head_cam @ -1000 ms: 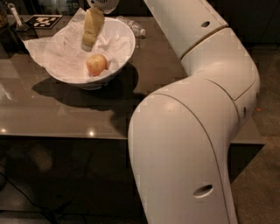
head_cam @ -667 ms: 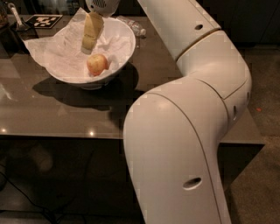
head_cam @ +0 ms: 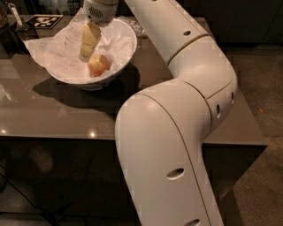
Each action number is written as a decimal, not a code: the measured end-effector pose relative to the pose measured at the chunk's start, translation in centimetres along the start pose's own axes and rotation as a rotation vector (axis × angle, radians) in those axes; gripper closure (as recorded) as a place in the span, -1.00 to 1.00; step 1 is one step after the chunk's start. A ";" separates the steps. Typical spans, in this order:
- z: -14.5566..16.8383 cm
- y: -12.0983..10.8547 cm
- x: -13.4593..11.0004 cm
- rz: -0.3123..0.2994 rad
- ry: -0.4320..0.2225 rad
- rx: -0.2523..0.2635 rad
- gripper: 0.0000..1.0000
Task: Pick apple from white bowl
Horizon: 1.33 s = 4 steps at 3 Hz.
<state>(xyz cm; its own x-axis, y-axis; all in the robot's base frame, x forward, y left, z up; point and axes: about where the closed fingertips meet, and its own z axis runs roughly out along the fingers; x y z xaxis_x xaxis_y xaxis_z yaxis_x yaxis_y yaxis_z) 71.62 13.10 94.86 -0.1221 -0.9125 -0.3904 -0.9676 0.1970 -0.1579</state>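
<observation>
The apple [head_cam: 98,65] lies in the white bowl [head_cam: 127,52], on the crinkled paper [head_cam: 49,47] near the bowl's middle. The pincer [head_cam: 86,53] hangs over the bowl, higher than the apple. Whether it is spread or pressed together cannot be told.

Handling, as judged:
- Light, firm and rigid.
- Smooth skin and round form; may roll on the loose paper.
- Grip across the widest part, from above.

Count: one apple, one bowl, one pincer, one desk [head_cam: 57,117].

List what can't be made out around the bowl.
Camera view:
1. Bowl's far rim: partly hidden by the wrist.
2. Much of the table: covered by the arm.
</observation>
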 end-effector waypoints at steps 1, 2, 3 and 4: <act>0.1 0.0 0.0 0.000 0.000 -0.001 -1.00; 2.1 0.0 -0.3 0.017 -0.017 -0.035 -1.00; 4.2 0.2 -0.1 0.040 -0.019 -0.073 -1.00; 5.6 0.4 0.1 0.054 -0.021 -0.098 -1.00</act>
<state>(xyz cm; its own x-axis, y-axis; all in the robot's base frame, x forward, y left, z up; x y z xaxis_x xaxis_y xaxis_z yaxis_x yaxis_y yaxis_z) 72.45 15.06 89.71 -0.1707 -0.8935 -0.4153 -0.9769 0.2084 -0.0469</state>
